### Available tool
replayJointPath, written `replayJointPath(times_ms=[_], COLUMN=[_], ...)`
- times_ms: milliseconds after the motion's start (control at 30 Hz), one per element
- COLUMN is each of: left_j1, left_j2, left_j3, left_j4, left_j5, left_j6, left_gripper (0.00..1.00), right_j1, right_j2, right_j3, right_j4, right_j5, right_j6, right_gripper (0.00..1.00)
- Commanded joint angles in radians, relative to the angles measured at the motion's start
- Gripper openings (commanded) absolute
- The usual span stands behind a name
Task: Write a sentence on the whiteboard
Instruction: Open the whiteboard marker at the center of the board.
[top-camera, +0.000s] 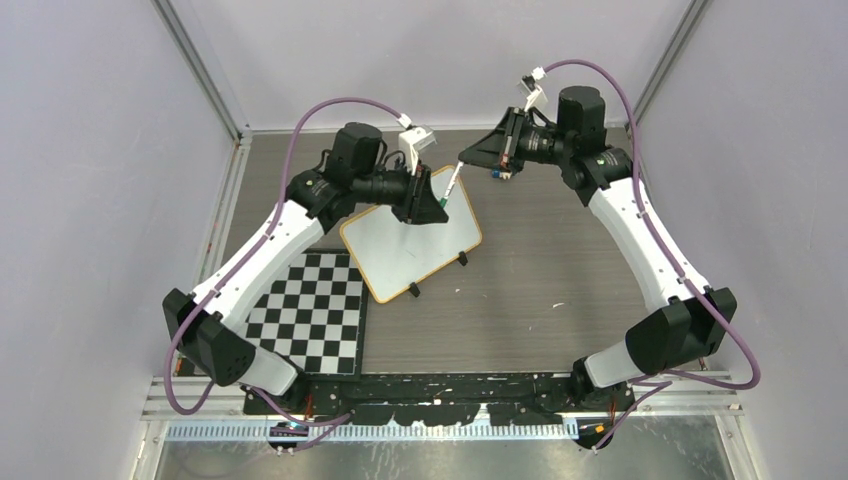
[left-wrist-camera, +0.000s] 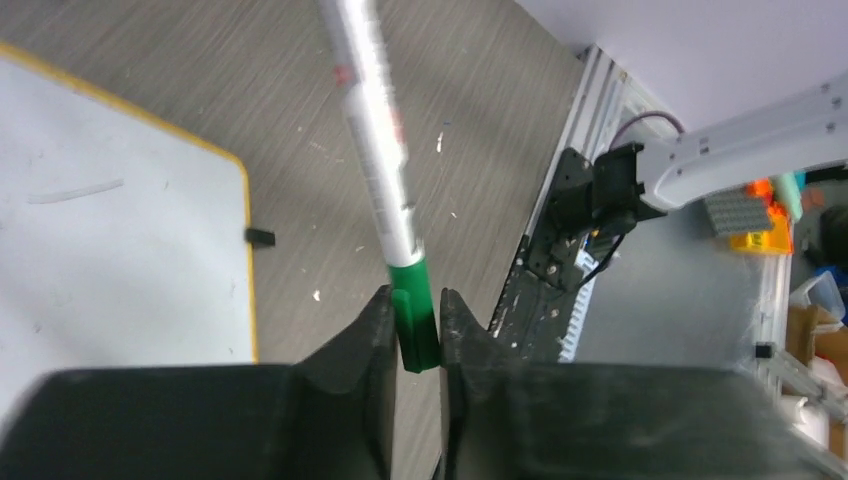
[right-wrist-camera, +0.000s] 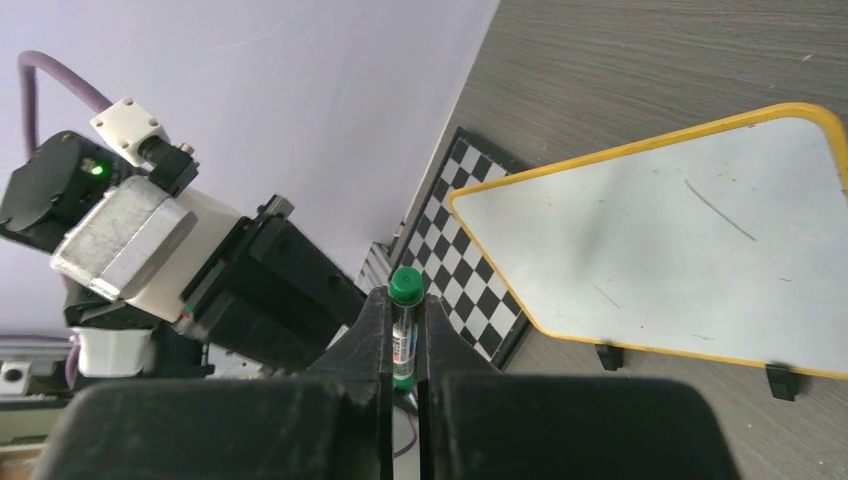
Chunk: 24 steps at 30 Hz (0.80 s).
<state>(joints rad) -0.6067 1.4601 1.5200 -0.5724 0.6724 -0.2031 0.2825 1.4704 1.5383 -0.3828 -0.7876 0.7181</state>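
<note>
1. The left pincer (left-wrist-camera: 415, 322) has narrowed onto the green cap (left-wrist-camera: 416, 315) of the marker (left-wrist-camera: 375, 130), both fingertips pressed against it, gripping only the very end
2. The right pincer (right-wrist-camera: 405, 325) is clamped tight on the marker's barrel, so the pen hangs in the air between the two arms
3. The whiteboard (top-camera: 400, 250) lies flat on the table (top-camera: 560, 260) beneath the pen, just beside the checkered mat (top-camera: 310, 310); no sentence is on it, only a few faint stray marks
4. Judged step: pulling the cap off, well before any writing
5. The left hold sits near the fingertips, so a pull may slide off the cap and leave it on
6. If the arms pull out of line with the barrel, the cap could jam, or the pen could twist in the right grip and end up at a poor angle for writing
7. A sudden release might jerk the bare tip down onto the board and leave a streak
8. The board looks light and rests loose on small feet, so a heavy stroke could push it toward the mat
</note>
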Motion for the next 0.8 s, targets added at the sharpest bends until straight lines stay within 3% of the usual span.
replayJointPath(times_ms=[0, 200, 300, 433, 600, 767], left_j1=[-0.004, -0.001, -0.003, -0.005, -0.045, -0.123], left_j2=[-0.011, -0.051, -0.056, -0.036, -0.006, 0.007], left_j3=[0.006, 0.019, 0.020, 0.044, 0.097, 0.110], left_j4=[-0.007, -0.227, -0.343, -0.450, -0.548, -0.561], left_j5=[0.030, 0.048, 0.086, 0.113, 0.076, 0.002], left_j6=[0.047, 0.311, 0.442, 0.537, 0.649, 0.663], left_gripper=[0.03, 0.00, 0.00, 0.00, 0.00, 0.00], right_j1=[0.004, -0.006, -0.004, 0.010, 0.083, 0.127], right_j2=[-0.045, -0.009, 0.008, 0.022, 0.047, 0.087], right_j3=[0.004, 0.103, 0.144, 0.181, 0.180, 0.176], right_j4=[0.060, -0.314, -0.538, -0.702, -0.821, -0.881], right_j5=[-0.079, -0.219, -0.257, -0.248, -0.262, -0.261], right_j6=[0.025, -0.284, -0.457, -0.596, -0.700, -0.742], right_gripper=[0.02, 0.55, 0.67, 0.74, 0.74, 0.72])
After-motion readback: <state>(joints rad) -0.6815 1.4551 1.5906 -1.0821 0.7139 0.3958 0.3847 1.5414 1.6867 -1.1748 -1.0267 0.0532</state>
